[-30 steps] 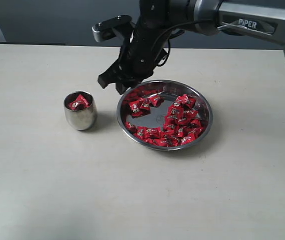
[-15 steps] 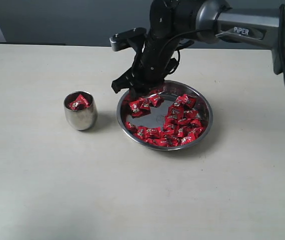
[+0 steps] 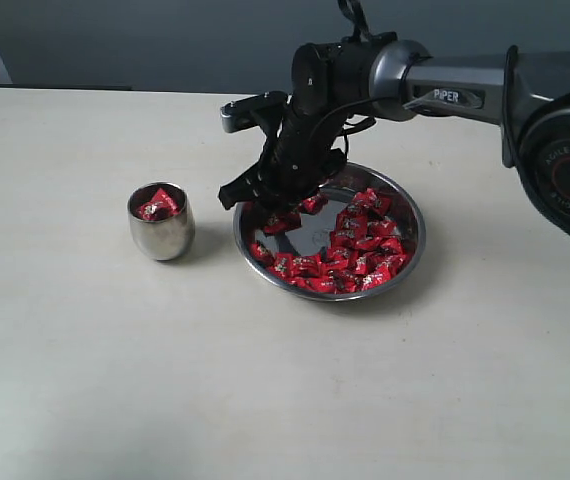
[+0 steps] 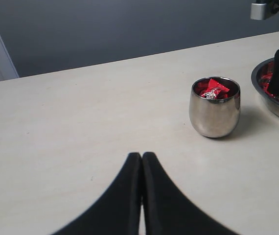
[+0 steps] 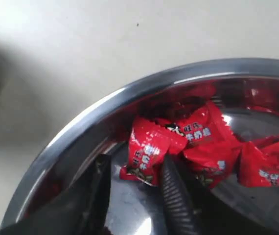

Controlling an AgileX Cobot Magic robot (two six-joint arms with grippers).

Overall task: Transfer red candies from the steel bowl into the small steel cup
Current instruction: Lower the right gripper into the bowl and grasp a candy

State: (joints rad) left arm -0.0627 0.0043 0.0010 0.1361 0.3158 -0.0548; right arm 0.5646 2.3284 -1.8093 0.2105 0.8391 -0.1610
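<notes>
Nearest the exterior camera the table lies bare. Beyond it come the cup on the left, with a few red candies already showing at its mouth, and the bowl just to its right, the two close but apart. Most of the candies in the bowl are heaped along its near and right side, with a smaller cluster at its far left. The left gripper waits out on the left, well above the table, its fingers pressed together and holding nothing; the cup stands well beyond them. The right gripper is down inside the far left part of the bowl, and the arm reaches in from the far right. In the right wrist view its fingers stand moderately apart, almost on the steel floor. One candy lies at the mouth of the gap, its lower edge between the tips, while neighbouring candies press against it on one side. The step in hand looks like the pick of another candy. The next move probably calls for pushing slightly further so the wrapper sits fully between the pads, then closing on that one alone, lifting clear of the rim and carrying it left over the cup. The crinkled foil may slip, or a neighbour may be dragged along.
</notes>
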